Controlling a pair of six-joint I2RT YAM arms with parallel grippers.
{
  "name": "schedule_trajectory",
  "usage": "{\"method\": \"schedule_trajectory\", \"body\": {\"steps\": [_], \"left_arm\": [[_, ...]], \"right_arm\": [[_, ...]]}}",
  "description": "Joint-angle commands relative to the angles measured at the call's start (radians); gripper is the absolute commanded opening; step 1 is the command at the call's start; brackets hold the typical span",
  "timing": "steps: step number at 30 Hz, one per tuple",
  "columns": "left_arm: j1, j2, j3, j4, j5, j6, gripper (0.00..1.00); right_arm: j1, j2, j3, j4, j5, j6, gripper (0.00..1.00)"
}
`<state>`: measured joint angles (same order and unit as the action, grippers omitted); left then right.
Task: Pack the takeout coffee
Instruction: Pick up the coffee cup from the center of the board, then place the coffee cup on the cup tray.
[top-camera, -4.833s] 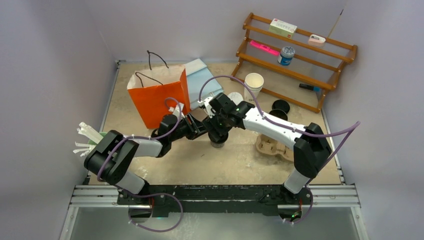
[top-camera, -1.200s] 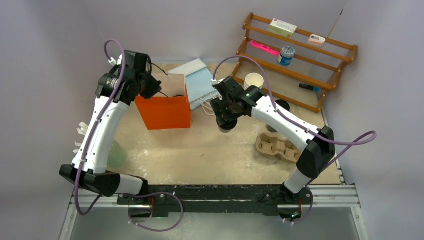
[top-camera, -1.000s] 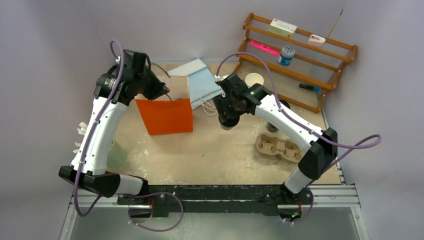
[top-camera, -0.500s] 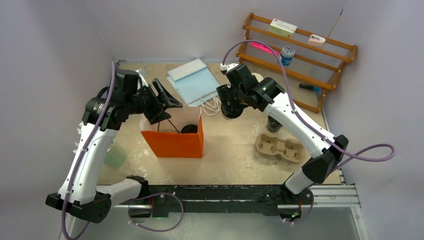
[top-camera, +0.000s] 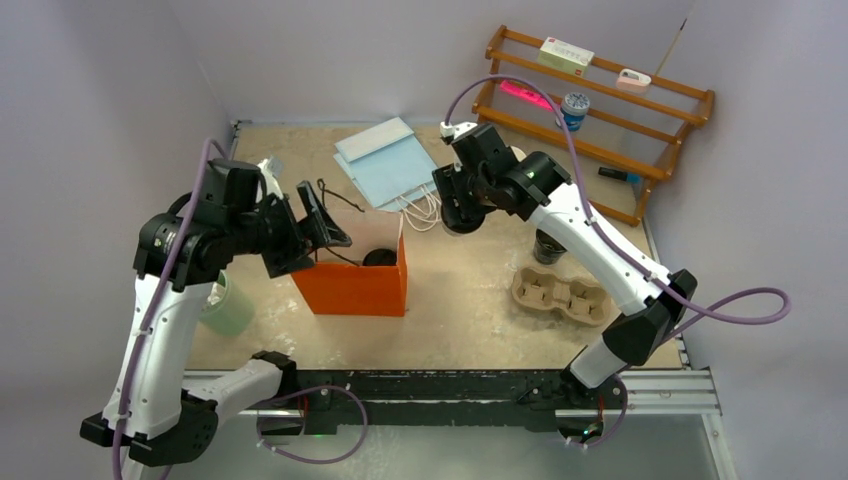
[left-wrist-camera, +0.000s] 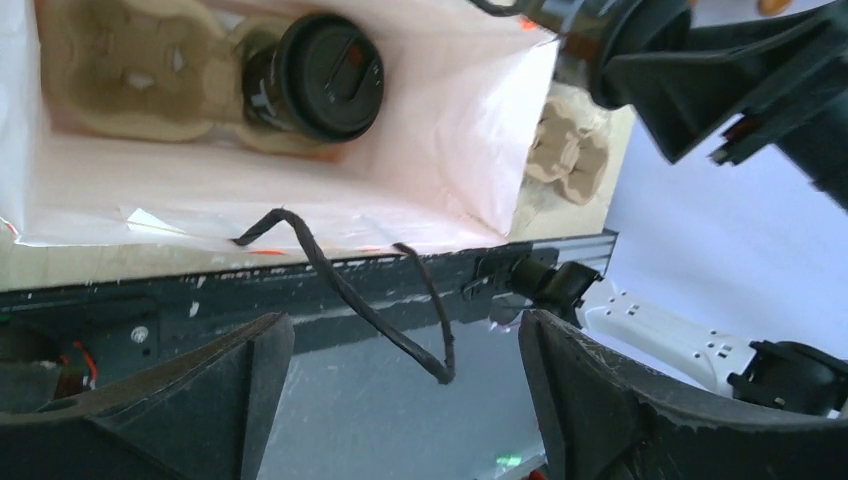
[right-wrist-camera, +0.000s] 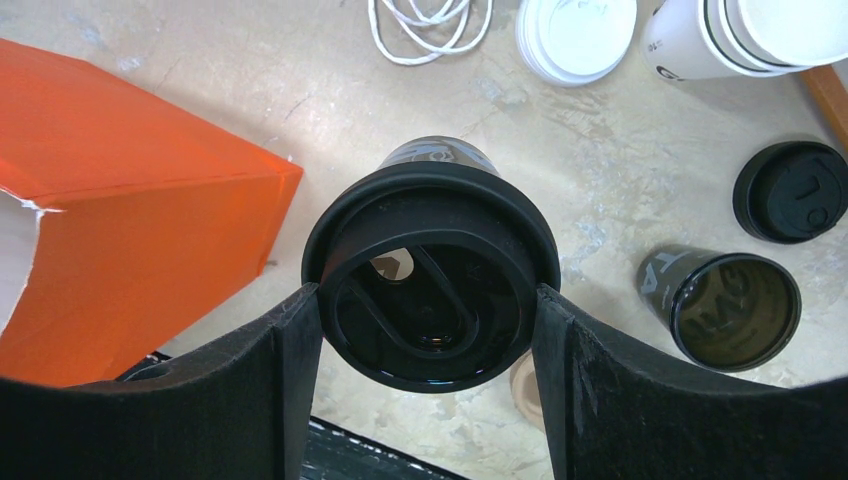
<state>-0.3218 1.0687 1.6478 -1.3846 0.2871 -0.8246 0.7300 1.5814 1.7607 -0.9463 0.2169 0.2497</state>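
Cup (right-wrist-camera: 430, 270), lidded, print unreadable, sits clamped in right gripper (right-wrist-camera: 428, 305); left gripper (left-wrist-camera: 395, 345) gapes empty over bag (left-wrist-camera: 470, 150).

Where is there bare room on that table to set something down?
Bare tabletop lies between the orange bag and the pulp carrier, to the near edge. Crowded: right rear by the wooden rack, around the open black cup and black lid.

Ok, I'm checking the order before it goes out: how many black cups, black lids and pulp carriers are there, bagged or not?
Black cups: 3 (bagged cup, held cup, open cup)
Black lids: 3 (bagged cup's lid, held cup's lid, loose lid)
Pulp carriers: 2 (bagged carrier, table carrier)
Total: 8
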Motion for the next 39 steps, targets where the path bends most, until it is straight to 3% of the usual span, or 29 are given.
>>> {"method": "schedule_trajectory", "body": {"steps": [1,7,11,13,20,23,24,31,39], "left_arm": [[-0.002,-0.001,0.002,-0.048,0.026,0.025,0.89],[-0.002,0.007,0.195,-0.047,-0.237,0.027,0.91],[-0.002,0.061,0.383,-0.048,-0.397,0.231,0.91],[-0.002,0.077,0.402,-0.047,-0.486,0.284,0.91],[0.001,0.206,0.298,-0.041,-0.511,0.41,0.9],[0.01,0.222,0.23,-0.004,-0.491,0.423,0.58],[0.015,0.218,0.197,0.013,-0.481,0.427,0.52],[0.043,0.195,-0.044,0.125,-0.412,0.425,0.63],[0.046,0.209,-0.042,0.115,-0.492,0.416,0.66]], "right_arm": [[-0.004,0.007,0.054,-0.006,-0.014,-0.008,0.32],[-0.004,0.001,0.04,0.009,-0.04,-0.003,0.32],[-0.004,-0.007,0.031,0.014,-0.042,-0.005,0.32],[-0.004,-0.008,0.026,0.017,-0.047,-0.006,0.32],[-0.004,-0.021,0.027,0.017,-0.061,-0.009,0.32],[-0.004,-0.027,0.021,0.017,-0.063,-0.01,0.32],[-0.004,-0.028,0.02,0.017,-0.065,-0.009,0.32],[-0.004,-0.032,0.042,0.012,-0.065,-0.009,0.32],[-0.004,-0.057,0.027,0.011,-0.052,-0.01,0.32]]}}
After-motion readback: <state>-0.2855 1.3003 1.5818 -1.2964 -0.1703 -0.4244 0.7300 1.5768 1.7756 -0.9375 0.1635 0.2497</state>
